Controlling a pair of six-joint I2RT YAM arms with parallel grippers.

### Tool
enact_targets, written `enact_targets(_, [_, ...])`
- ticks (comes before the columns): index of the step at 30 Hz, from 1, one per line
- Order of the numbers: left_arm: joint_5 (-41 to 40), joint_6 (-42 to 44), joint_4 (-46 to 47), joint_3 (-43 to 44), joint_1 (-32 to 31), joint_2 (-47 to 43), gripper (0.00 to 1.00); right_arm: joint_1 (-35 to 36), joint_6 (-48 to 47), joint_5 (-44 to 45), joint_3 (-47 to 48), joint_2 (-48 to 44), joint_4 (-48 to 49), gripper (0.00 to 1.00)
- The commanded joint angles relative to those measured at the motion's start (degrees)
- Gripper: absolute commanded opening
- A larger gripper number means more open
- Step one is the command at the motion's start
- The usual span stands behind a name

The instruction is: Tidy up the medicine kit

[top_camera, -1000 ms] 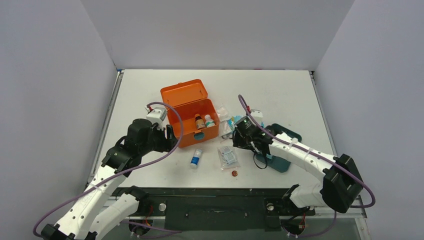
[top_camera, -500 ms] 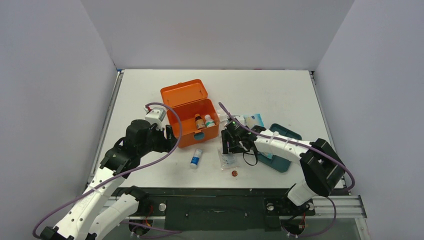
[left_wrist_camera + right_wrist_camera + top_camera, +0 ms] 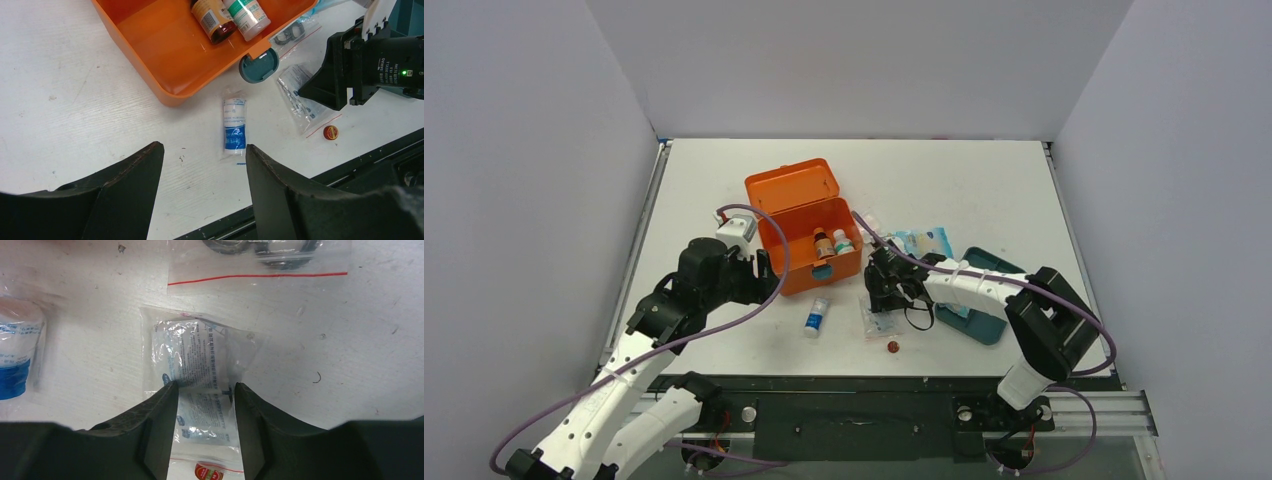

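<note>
Pickup stage, seemingly. Found right end effector (image 3: pixel 204 386) narrowed astride clear flat plastic sachet (image 3: pixel 192 350); could not tell whether gripped. Found left end effector (image 3: pixel 203 147) wide, empty. Orange rectangular plastic medicine kit (image 3: pixel 792 186), open, at sachet's ten o'clock. Needed next: firm pinch, lift, carry there.
</note>
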Motion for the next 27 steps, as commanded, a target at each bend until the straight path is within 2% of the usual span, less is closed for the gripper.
enact_targets(1, [-0.73, 0.16, 1.77, 0.47, -0.33, -0.02, 0.59, 0.27, -0.44, -0.78, -0.92, 1.04, 2.78, 0.39])
enact_targets(5, [-0.81, 0.12, 1.81, 0.50, -0.33, 0.23, 0.59, 0.39, -0.42, -1.22, -1.16, 1.39, 3.00, 0.27])
enact_targets(11, [-0.73, 0.18, 1.87, 0.50, -0.33, 0.26, 0.59, 0.48, -0.64, -0.25, -1.36, -0.19, 1.76, 0.01])
enact_targets(18, [-0.39, 0.34, 1.82, 0.60, -0.33, 0.63, 0.59, 0.66, 1.03, 4.83, -1.12, -5.48, -1.10, 0.00])
enact_targets(27, [-0.56, 0.40, 1.66, 0.53, -0.33, 0.58, 0.59, -0.41, 4.71, 12.29, 1.42, -17.18, -8.30, 0.00])
